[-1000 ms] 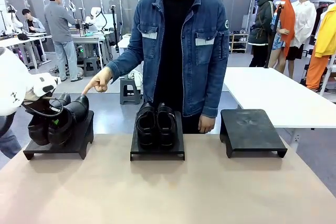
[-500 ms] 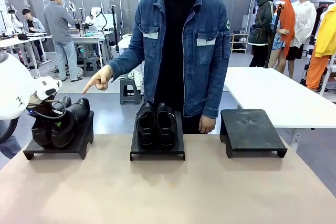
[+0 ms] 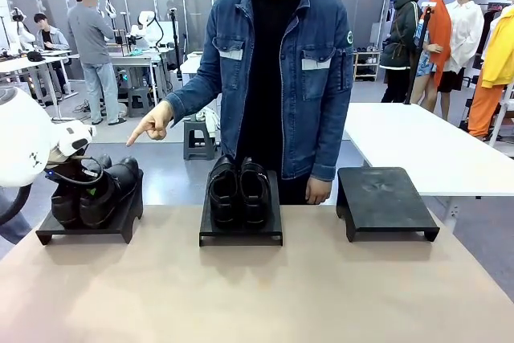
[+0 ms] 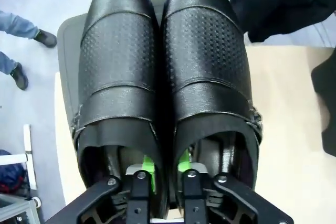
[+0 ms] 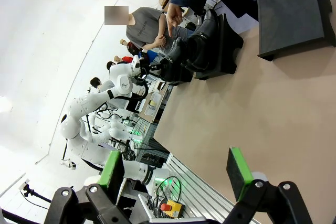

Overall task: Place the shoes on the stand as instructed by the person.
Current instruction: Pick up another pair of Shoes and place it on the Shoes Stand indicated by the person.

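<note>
Black shoes point(image 3: 90, 192) sit on left stand point(image 3: 104, 226).

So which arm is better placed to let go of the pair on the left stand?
Left. Its gripper is already at the shoes on the left stand; the right gripper hangs open, away.

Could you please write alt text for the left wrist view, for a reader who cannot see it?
Two glossy black shoes sit side by side on a dark stand, toes pointing away from the camera. The left gripper reaches in from the bottom edge, one green-padded finger inside each shoe's opening, either side of the touching inner walls. Tan tabletop lies to the right.
</note>
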`<state>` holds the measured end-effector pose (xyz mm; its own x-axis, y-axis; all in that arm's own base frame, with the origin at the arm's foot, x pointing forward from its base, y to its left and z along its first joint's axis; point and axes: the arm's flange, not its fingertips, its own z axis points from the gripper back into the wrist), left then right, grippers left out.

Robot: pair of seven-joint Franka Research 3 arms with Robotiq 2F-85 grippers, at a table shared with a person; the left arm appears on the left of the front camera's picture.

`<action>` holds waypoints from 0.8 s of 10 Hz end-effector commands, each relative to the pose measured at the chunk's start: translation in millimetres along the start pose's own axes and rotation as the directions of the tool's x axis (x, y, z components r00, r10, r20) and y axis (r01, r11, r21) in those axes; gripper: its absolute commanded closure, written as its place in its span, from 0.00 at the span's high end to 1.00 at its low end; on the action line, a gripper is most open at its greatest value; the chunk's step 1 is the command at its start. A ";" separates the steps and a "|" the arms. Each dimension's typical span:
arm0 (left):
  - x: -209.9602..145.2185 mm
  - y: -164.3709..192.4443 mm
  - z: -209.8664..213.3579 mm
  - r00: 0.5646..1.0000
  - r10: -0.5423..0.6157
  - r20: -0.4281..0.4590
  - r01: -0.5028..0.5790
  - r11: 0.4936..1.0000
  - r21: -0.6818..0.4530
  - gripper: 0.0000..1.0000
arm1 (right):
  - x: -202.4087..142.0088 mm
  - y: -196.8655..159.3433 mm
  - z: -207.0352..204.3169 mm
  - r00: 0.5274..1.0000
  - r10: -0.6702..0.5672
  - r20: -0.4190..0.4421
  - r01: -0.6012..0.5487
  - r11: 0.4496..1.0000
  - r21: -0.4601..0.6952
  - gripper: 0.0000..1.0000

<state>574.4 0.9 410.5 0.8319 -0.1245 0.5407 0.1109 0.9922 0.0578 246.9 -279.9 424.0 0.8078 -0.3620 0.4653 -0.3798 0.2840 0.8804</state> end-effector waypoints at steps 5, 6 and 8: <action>2.1 10.2 25.3 1.000 -0.008 -0.011 0.008 1.000 0.016 1.00 | -1.0 1.2 0.8 1.000 0.007 0.003 -0.007 1.000 0.007 1.00; 0.8 9.2 29.0 1.000 -0.006 -0.022 0.006 1.000 0.014 0.89 | -1.0 1.2 0.8 1.000 0.007 0.003 -0.007 1.000 0.007 1.00; -3.5 4.5 38.8 0.999 -0.002 -0.034 0.002 1.000 0.005 1.00 | -1.0 1.2 0.8 1.000 0.007 0.003 -0.007 1.000 0.007 1.00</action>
<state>560.7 7.0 437.2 0.8377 -0.1241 0.5319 0.1081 0.9923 0.0612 246.9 -279.8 424.0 0.8078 -0.3619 0.4653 -0.3798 0.2840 0.8804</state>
